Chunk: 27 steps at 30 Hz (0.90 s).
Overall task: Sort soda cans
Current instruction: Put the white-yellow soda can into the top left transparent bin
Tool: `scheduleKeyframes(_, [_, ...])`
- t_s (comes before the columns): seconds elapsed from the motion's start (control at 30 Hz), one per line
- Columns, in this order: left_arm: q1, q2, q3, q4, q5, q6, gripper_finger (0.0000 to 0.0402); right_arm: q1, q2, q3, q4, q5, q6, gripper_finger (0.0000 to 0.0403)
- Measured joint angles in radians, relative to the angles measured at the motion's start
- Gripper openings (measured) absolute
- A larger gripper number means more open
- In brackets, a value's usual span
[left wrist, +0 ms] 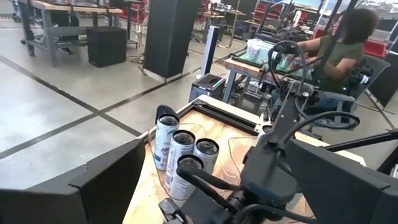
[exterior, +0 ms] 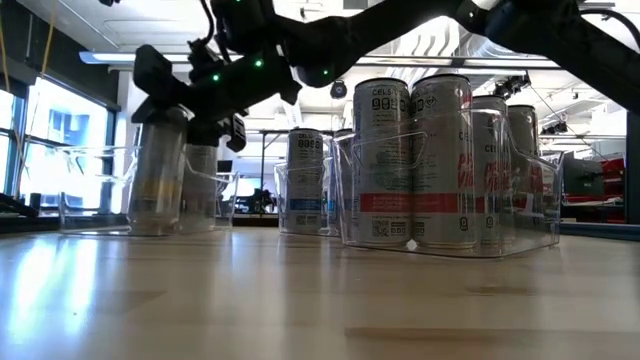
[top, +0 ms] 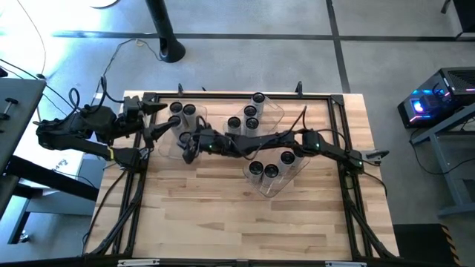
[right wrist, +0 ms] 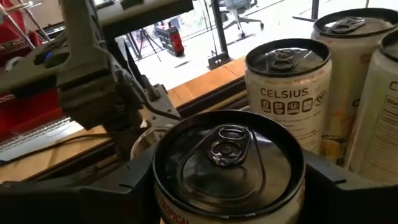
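The right gripper point(top: 190, 142) reaches across the table's point(top: 223, 215) far left part, clamped around a soda can point(right wrist: 229, 171). The left gripper point(top: 154, 119), released, waits at the far left corner.

Dark cabled arms, green lights

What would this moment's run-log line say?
right gripper: shut on can, over left bin | left gripper: open, waiting at table's left edge | other cans: already binned

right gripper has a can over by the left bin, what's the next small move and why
Probably lower it and release. The right gripper is shut on a can at the left bin, beside the cans already there; the left gripper waits open nearby.
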Motion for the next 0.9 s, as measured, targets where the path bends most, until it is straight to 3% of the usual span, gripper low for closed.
scheduleKeyframes(0.23, [0.000, 0.000, 0.000, 0.000, 0.011, 0.000, 0.0383, 0.033, 0.000, 0.000, 0.008, 0.057, 0.020, 0.0235])
scheduleKeyframes(0.77, [0.000, 0.000, 0.000, -0.001, 0.011, 0.000, 0.0383, 0.024, 0.000, 0.000, 0.022, 0.070, -0.166, 0.0235])
scheduleKeyframes(0.9, [0.000, 0.000, 0.000, 0.000, 0.011, 0.000, 0.0383, 0.022, 0.000, 0.000, 0.015, 0.071, -0.151, 0.0286])
